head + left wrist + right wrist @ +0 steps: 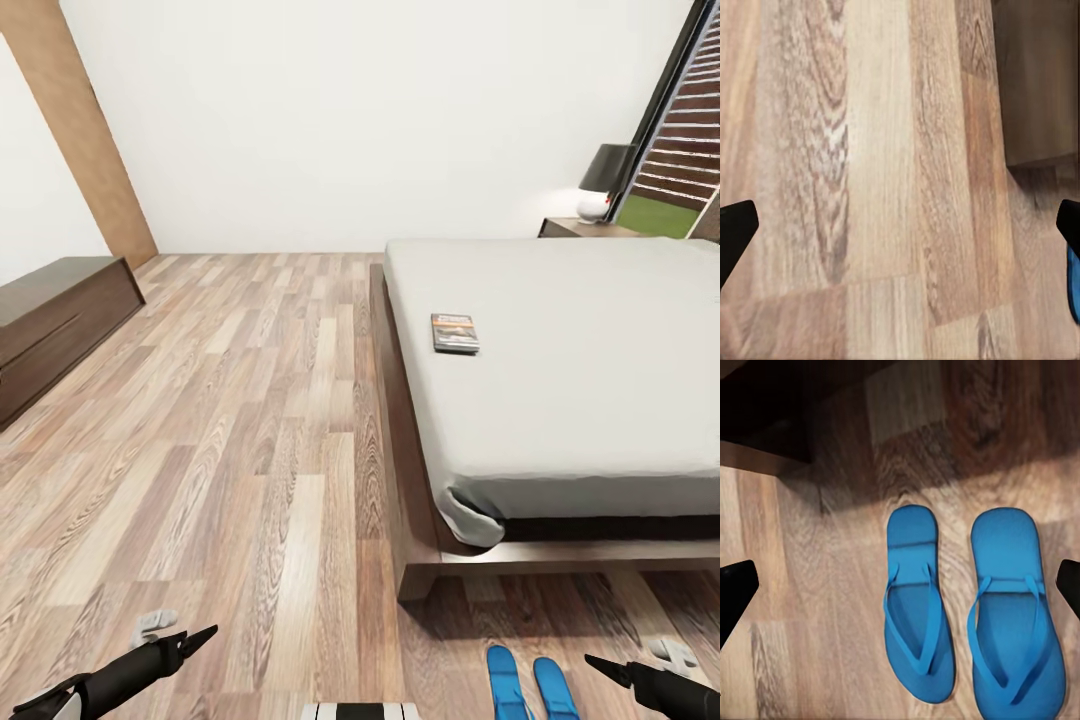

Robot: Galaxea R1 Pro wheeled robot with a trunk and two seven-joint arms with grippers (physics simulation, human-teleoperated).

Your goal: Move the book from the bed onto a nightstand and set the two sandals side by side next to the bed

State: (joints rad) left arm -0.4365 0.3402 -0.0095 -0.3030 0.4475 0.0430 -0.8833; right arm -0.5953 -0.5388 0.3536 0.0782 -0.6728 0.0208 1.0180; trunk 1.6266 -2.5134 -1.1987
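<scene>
Already the two bright blue flat-soled flip-flop sandals (971, 615) lay side by side on the brown wood-plank floor (250, 420), toes pointing away from the foot of the large low bed (570, 390) with its dark brown wooden frame and plain light-grey mattress. Seen from the head camera they sat just off the near corner of the frame, close together and parallel, so that half of the job looked finished, provided a spot at the foot end counts as next to the bed.

What remained was the small thin paperback book (455, 333) with its dark cover and orange band. It rested flat on the mattress near the edge facing the open floor, well apart from both arms. A low dark brown wooden nightstand (585, 228) stood at the far head end of the bed, carrying a lamp with a dark shade (605, 180); that was the likely place for the book, which had not yet been lifted.

The left pincer (900, 232) hung over bare floorboards with its fingers spread wide and nothing between them. The right pincer (900, 592) hovered above the sandals, likewise wide open and empty, touching neither one. A long dark brown cabinet (50, 330) stood against the far left wall.
</scene>
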